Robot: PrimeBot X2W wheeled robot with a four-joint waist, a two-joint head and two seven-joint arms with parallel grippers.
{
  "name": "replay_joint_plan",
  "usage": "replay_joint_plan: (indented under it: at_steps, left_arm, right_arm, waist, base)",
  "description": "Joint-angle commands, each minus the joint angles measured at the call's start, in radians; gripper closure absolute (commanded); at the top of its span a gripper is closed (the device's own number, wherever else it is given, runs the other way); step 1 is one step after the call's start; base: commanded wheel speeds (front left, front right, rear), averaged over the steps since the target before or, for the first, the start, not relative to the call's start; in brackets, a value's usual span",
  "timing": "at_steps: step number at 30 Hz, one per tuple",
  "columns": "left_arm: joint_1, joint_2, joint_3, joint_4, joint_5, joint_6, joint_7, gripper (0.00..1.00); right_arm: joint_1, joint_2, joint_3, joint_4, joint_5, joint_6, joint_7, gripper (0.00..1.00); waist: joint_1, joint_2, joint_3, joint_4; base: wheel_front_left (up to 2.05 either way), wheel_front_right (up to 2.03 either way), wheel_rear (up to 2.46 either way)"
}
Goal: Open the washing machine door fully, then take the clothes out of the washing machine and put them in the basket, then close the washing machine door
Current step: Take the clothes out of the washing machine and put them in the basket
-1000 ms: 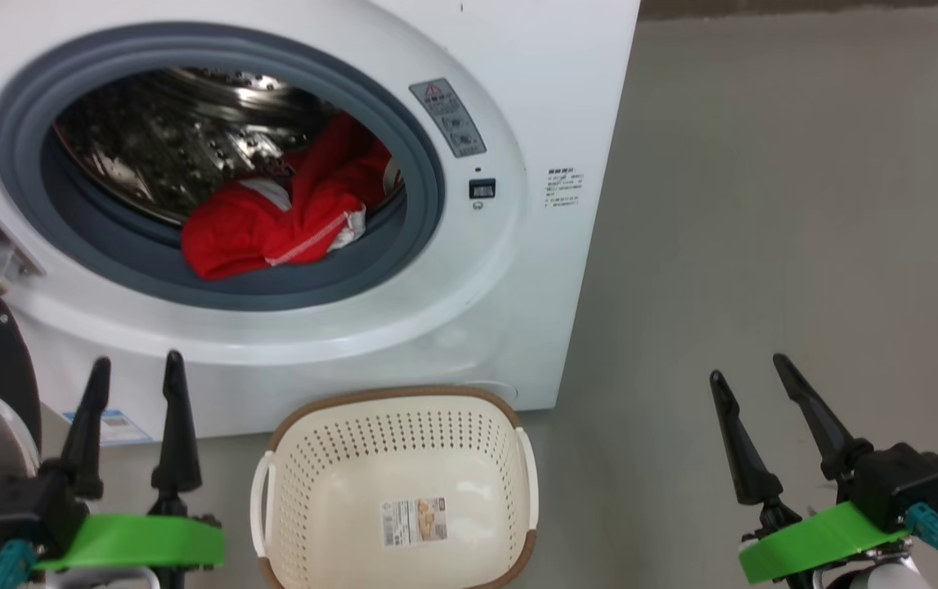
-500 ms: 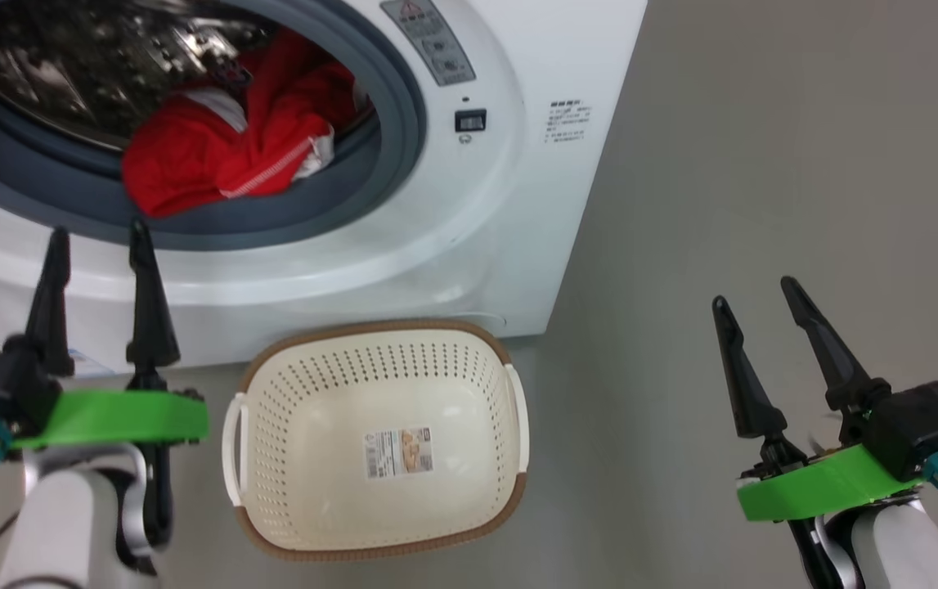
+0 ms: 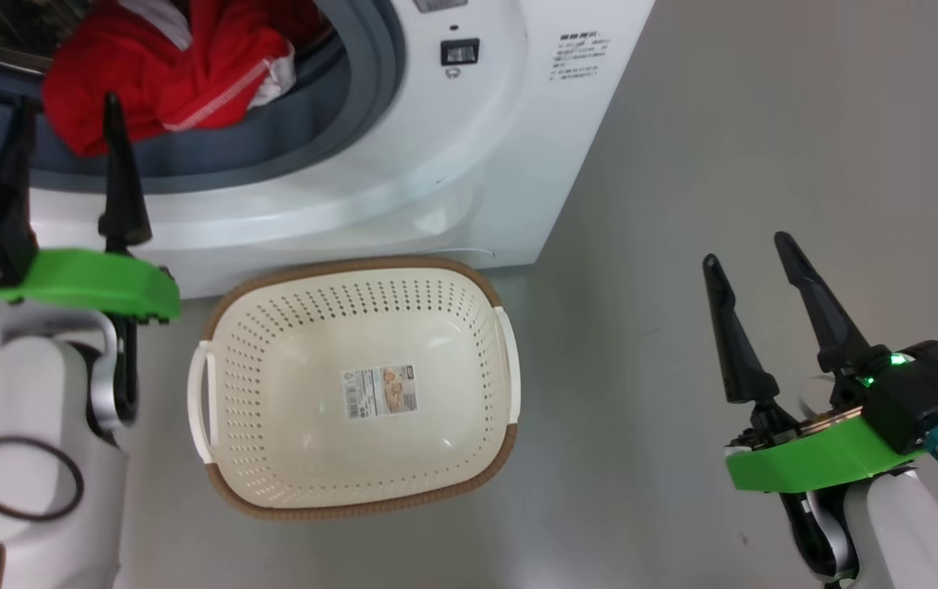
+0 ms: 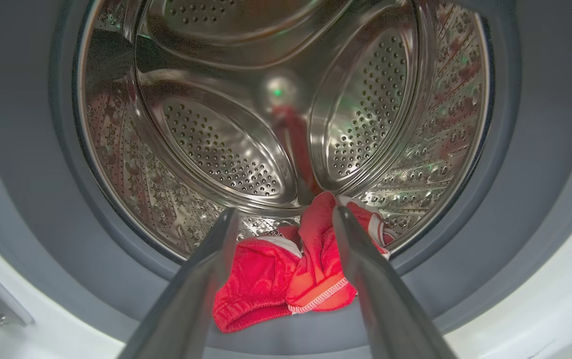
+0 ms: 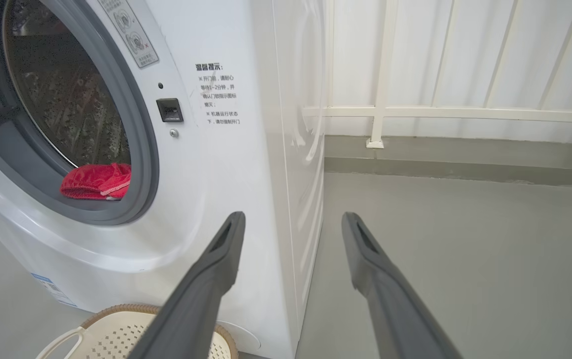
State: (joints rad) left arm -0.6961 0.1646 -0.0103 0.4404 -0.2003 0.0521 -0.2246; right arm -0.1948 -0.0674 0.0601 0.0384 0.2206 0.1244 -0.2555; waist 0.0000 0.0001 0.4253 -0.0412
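Hovering open-fingered and empty, my left gripper (image 4: 285, 212) faces the clothes (image 4: 266, 284) in the washing machine (image 3: 436, 164); the basket (image 3: 354, 265) holds nothing.

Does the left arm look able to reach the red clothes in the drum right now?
Probably yes: the left gripper is open and aimed straight at the clothes, with nothing between them.

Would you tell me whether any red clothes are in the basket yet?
No, the basket is bare apart from its sticker; the clothes lie in the washing machine.
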Motion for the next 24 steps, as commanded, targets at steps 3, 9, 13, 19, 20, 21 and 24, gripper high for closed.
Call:
replay_joint_plan:
  at_steps: [3,9,13,19,20,21,24]
  left_arm:
    - [-0.069,0.051,0.013,0.023,0.023,0.014,0.013,0.00]
    - [-0.190,0.090,-0.016,0.151,0.048,0.007,0.091,0.00]
    - [-0.270,0.129,-0.043,0.235,0.094,0.030,0.157,0.00]
    - [-0.353,0.171,-0.092,0.323,0.160,0.059,0.266,0.00]
    - [-0.362,0.176,-0.098,0.334,0.167,0.062,0.279,0.00]
    - [-0.369,0.180,-0.102,0.344,0.170,0.063,0.291,0.00]
    - [-0.383,0.192,-0.120,0.370,0.191,0.074,0.316,0.00]
  right_arm:
    - [-0.018,-0.004,0.039,-0.026,0.011,0.006,-0.006,0.00]
    - [-0.033,-0.016,0.079,-0.027,0.039,0.006,-0.006,0.00]
    - [-0.049,-0.044,0.144,-0.029,0.080,0.006,-0.006,0.00]
    - [-0.067,-0.067,0.195,-0.029,0.117,0.006,-0.006,0.00]
    - [-0.070,-0.068,0.197,-0.029,0.119,0.006,-0.006,0.00]
    - [-0.072,-0.070,0.200,-0.029,0.121,0.006,-0.006,0.00]
    - [-0.079,-0.071,0.203,-0.028,0.125,0.006,-0.006,0.00]
  waist:
    - [0.0000,-0.0001,0.043,-0.020]
    - [0.0000,-0.0001,0.086,-0.040]
    - [0.0000,-0.0001,0.109,-0.053]
    - [0.0000,-0.0001,0.133,-0.067]
    - [0.0000,-0.0001,0.136,-0.068]
    - [0.0000,-0.0001,0.138,-0.069]
    - [0.0000,-0.0001,0.145,-0.073]
  base:
    - [0.00,0.00,0.00]
    - [0.00,0.00,0.00]
    - [0.00,0.00,0.00]
    - [0.00,0.00,0.00]
    - [0.00,0.00,0.00]
    - [0.00,0.00,0.00]
    - [0.00,0.00,0.00]
